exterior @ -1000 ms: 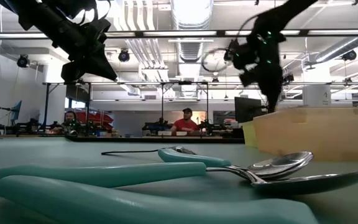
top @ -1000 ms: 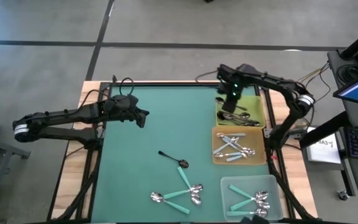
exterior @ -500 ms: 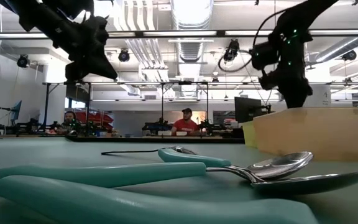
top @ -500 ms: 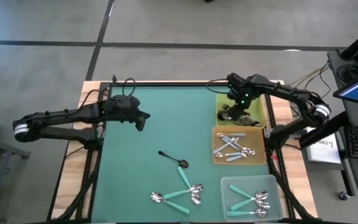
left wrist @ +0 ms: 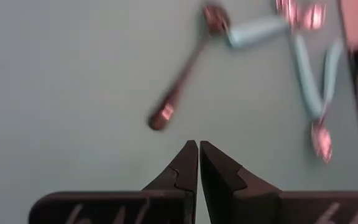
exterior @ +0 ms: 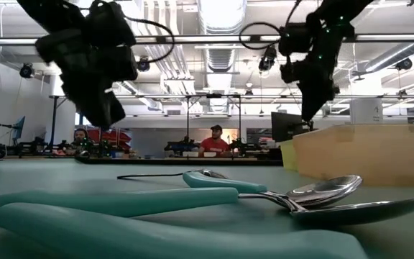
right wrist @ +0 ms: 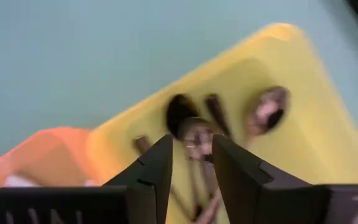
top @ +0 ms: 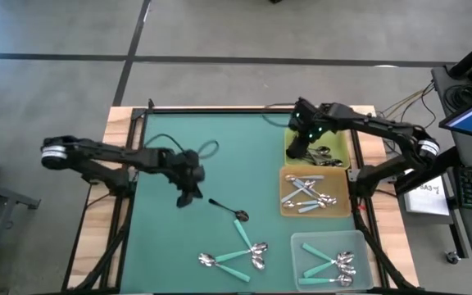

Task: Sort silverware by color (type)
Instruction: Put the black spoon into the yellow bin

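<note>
While loose on mat | dark spoon (top: 229, 209) lies diagonal | bowl toward teal spoons (top: 242, 255)

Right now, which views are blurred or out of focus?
Left wrist view: dark spoon and teal spoons smeared. Right wrist view: yellow tray soft. Low view: nearest teal handles out of focus. High view sharp.

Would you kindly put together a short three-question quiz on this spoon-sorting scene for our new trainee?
1. True or false: the left gripper has its fingers shut.
2. Which tray is the right gripper over: A) flat yellow tray, B) orange tray, C) clear tray?
3. What colour is the handle of the lone spoon nearest the left gripper on the green table?

Key: 1 true; 2 A; 3 black.
</note>
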Controlling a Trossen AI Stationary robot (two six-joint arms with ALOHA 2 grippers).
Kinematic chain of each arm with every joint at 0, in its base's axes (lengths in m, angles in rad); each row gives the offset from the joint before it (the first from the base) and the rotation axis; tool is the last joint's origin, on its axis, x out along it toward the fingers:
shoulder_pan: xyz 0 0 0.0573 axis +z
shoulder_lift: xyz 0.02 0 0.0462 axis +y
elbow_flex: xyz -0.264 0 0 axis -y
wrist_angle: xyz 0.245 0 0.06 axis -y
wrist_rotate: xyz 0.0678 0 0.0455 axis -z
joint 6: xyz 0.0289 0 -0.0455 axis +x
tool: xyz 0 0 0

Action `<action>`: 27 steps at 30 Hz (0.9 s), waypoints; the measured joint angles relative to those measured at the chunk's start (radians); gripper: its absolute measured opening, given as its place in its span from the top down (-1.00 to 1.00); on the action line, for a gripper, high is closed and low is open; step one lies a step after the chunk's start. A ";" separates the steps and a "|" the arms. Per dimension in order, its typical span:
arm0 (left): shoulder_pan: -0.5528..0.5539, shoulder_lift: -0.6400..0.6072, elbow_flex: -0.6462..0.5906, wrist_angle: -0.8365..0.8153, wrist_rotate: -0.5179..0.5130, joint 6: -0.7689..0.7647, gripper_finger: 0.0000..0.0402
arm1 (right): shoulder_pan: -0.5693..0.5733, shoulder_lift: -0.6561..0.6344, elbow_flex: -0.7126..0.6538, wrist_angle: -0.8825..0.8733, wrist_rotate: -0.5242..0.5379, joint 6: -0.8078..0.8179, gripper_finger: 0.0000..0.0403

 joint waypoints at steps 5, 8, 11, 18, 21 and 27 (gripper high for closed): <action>-0.133 0.123 0.058 0.001 -0.072 0.089 1.00 | 0.159 0.000 -0.001 -0.006 0.004 0.065 0.52; -0.207 0.195 0.119 0.001 -0.191 0.132 1.00 | 0.266 0.000 -0.003 -0.012 0.039 0.100 0.52; -0.264 0.270 0.197 0.000 -0.314 0.140 1.00 | 0.368 0.000 -0.003 -0.012 0.094 0.116 0.53; -0.297 0.457 0.422 -0.080 -0.366 0.023 0.88 | 0.513 0.000 -0.005 -0.014 0.126 0.159 0.40; -0.301 0.532 0.501 -0.169 -0.367 -0.015 0.74 | 0.540 0.000 -0.007 -0.017 0.158 0.190 0.31; -0.320 0.644 0.608 -0.288 -0.367 0.036 0.44 | 0.558 0.000 -0.009 -0.020 0.200 0.228 0.22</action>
